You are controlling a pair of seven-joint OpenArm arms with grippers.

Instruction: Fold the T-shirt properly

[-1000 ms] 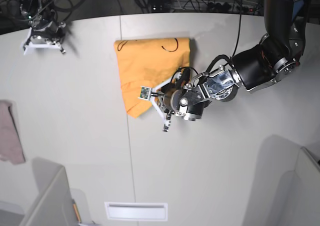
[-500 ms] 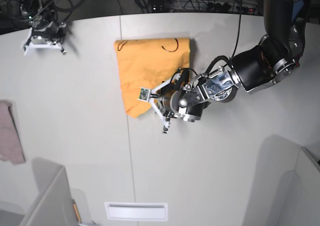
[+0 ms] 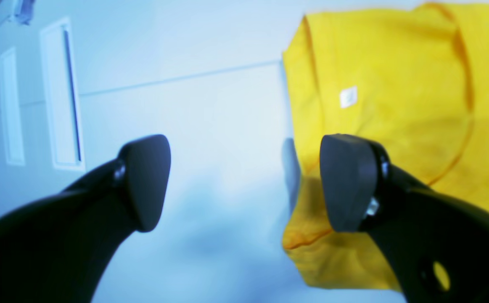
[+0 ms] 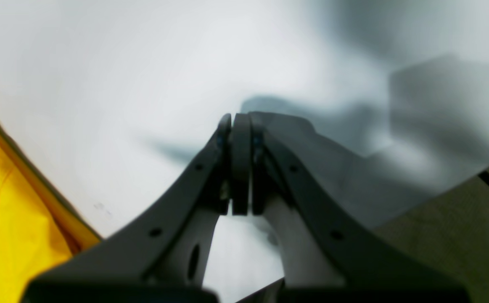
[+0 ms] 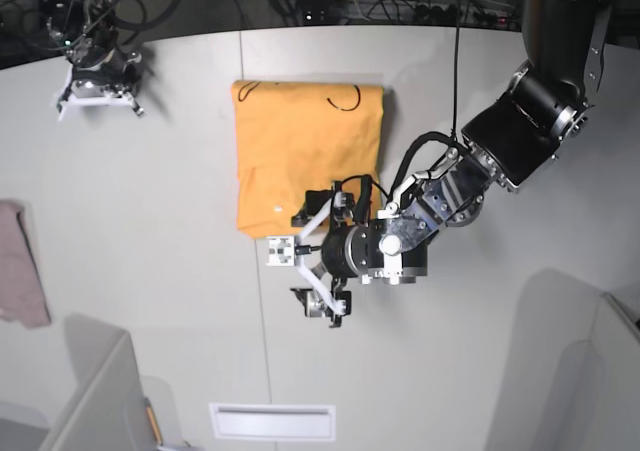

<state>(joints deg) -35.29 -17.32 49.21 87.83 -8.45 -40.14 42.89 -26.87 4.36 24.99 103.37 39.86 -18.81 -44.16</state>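
The orange-yellow T-shirt (image 5: 305,156) lies folded in a flat rectangle at the back middle of the white table, with a thin black curved mark (image 5: 345,99) near its far edge and a small white dot (image 5: 274,208) near its front left corner. My left gripper (image 5: 305,261) is open and empty, just in front of the shirt's front edge. In the left wrist view it (image 3: 244,185) stands open above bare table, with the shirt (image 3: 395,105) beside its right finger (image 3: 349,185). My right gripper (image 5: 95,81) is shut and empty at the far left corner; the right wrist view (image 4: 238,164) shows a shirt edge (image 4: 9,219).
A small pinkish-grey cloth (image 5: 20,266) hangs at the table's left edge. A white slot (image 5: 272,421) is set in the table near the front. Grey panels stand at the front left (image 5: 90,391) and front right (image 5: 570,371). Cables lie along the back edge.
My left gripper has come off the shirt and moved toward the front of the table. The shirt's front part, raised in a point before, now lies flat. The right gripper shifted slightly.
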